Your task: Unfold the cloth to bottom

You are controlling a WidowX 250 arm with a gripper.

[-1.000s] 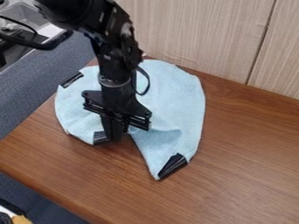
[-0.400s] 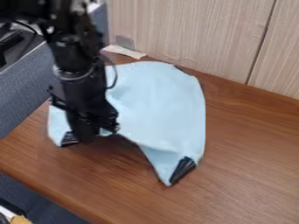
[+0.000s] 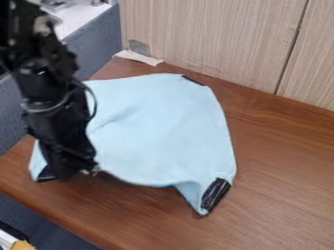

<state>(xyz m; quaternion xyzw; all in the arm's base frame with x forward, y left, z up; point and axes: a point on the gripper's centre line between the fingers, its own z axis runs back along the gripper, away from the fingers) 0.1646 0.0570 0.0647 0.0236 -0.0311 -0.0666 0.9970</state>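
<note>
From where I stand, the black gripper (image 3: 64, 171) looks to be pinching the blue cloth (image 3: 159, 129) near one corner. The cloth lies under it and next to it on the table (image 3: 281, 166). I think the job is more than half done. Most of the cloth looks spread out, but there is a little crease beside the gripper. The corner with black tape (image 3: 216, 194), well apart from the gripper, pokes out and may need pulling straight. Letting go is left too.
</note>
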